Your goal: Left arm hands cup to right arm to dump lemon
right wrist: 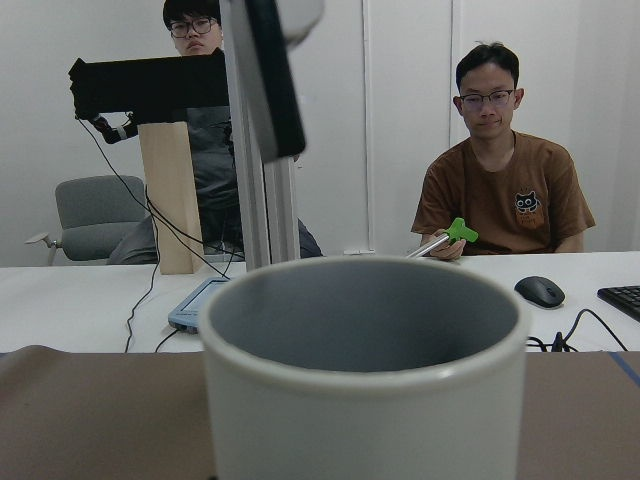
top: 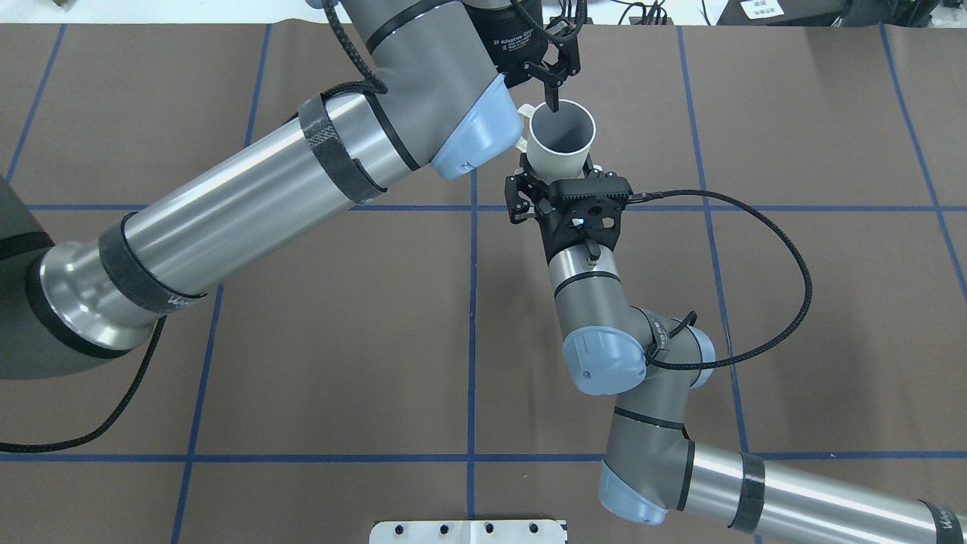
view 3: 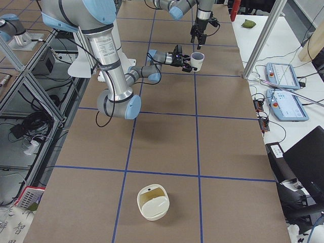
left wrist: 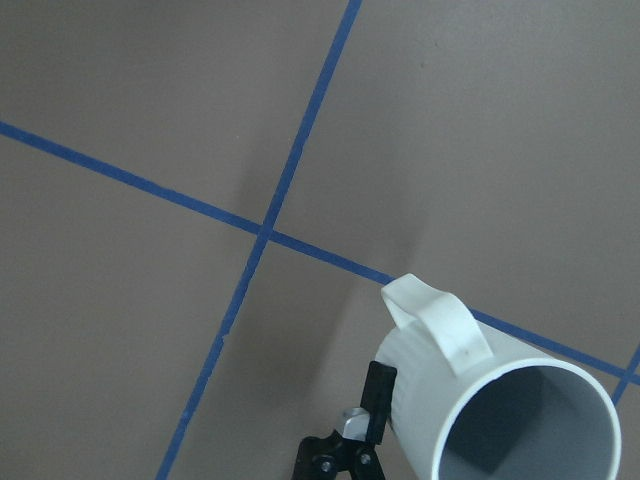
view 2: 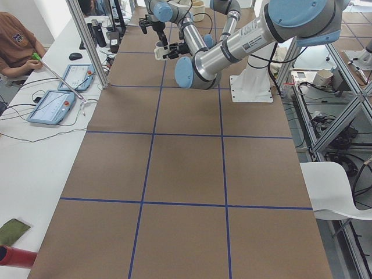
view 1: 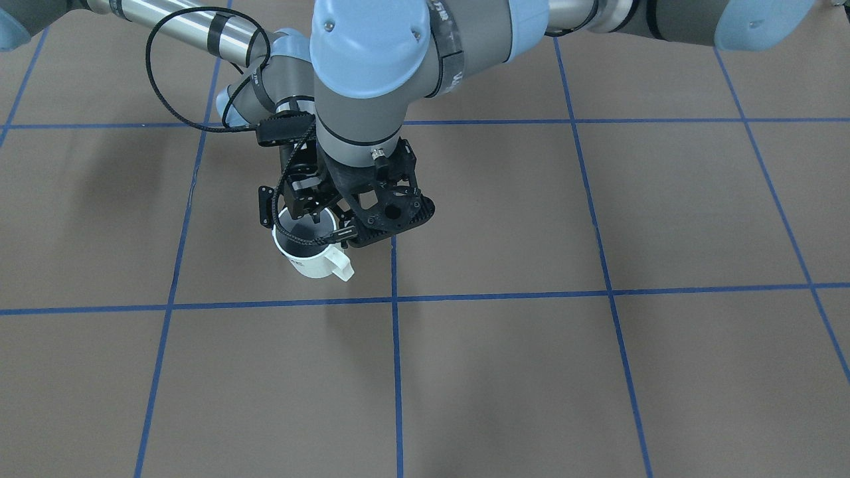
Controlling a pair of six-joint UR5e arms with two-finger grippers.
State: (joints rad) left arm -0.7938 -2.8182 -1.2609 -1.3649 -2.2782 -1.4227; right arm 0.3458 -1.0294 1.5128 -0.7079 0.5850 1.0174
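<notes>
Logged brown table [top: 831,340] taped in blue squares, bare all round the handover spot. Sighted only a pale tub [view 3: 152,202], well apart toward the robot's right end.

Traced left arm [top: 249,204] in over the far side and right arm [top: 589,295] up from the robot side.

Found cup [top: 563,136] lifted clear of the table: upright, long axis vertical, mouth up, handle on the left arm's side. Clamped round its lower wall by right gripper [top: 560,180], coming in level, jaws closed on the cup.

Placed left gripper [top: 555,106] pointing down over the far rim, just above it by the right wrist view. Its jaws stand wide open.

No lemon sighted in the grey interior.

Judged right arm the carrier. Reckoned left needs a straight lift clear of the rim before any tipping. Plenty of open table beneath and to either side.
</notes>
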